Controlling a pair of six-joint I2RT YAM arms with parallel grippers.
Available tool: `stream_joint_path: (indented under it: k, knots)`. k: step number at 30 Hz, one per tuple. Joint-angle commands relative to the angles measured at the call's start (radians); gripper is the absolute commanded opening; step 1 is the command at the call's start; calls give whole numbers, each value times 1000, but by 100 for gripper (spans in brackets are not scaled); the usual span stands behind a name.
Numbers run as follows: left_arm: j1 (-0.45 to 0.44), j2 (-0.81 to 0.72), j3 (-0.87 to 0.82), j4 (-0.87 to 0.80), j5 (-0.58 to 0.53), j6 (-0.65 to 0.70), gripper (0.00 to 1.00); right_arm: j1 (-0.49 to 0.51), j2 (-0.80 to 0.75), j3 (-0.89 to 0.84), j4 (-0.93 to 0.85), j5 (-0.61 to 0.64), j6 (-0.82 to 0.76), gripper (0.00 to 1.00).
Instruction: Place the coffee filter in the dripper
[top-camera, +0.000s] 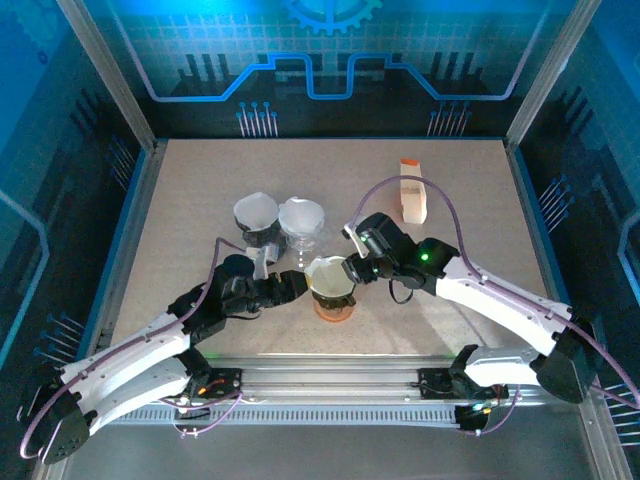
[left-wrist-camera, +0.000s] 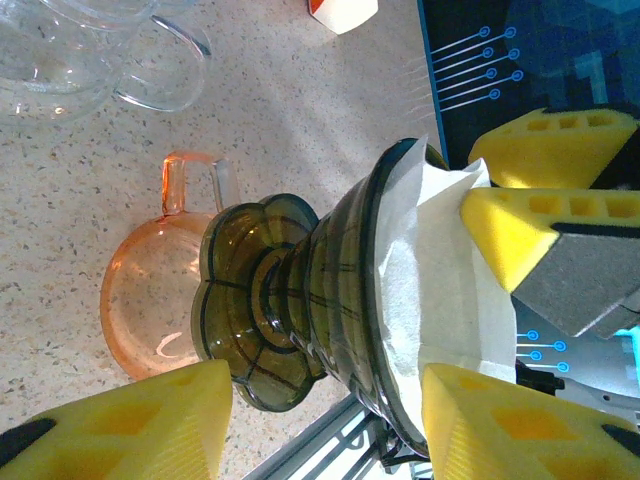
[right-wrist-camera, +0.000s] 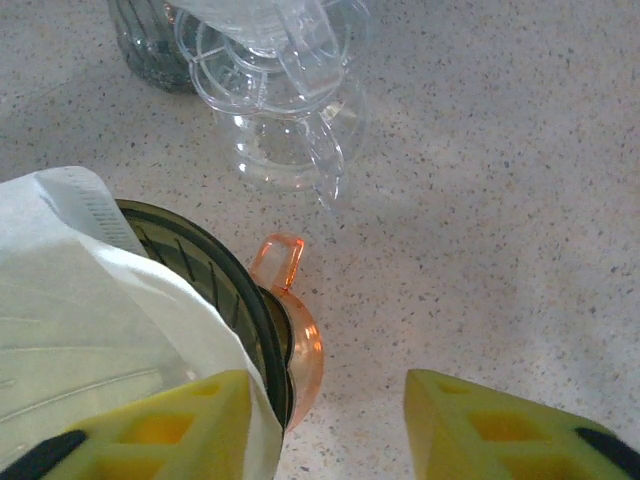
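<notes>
Left wrist view: found the coffee filter (left-wrist-camera: 440, 280) lying inside the olive dripper (left-wrist-camera: 300, 290), top edge poking past the rim. Saw the dripper perched on an orange cup (left-wrist-camera: 150, 300). Noted right gripper (right-wrist-camera: 325, 390) jaws spread, one pad against the paper; left gripper (left-wrist-camera: 325, 400) jaws spread astride the dripper. Judged best: press paper flush, steady dripper, let go gently.
</notes>
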Motion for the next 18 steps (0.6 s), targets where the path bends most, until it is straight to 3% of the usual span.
stream_joint_path:
  k: [1,8,18]
  knots:
    - [5,1,0,7,17,6,54,14,-23,59,-9,-32,-34,48]
    - [4,-1,-5,2,8,4,54,18,72,148,-55,-68,-87,62]
    - [4,0,-8,3,7,3,54,29,152,214,-57,-74,-117,65]
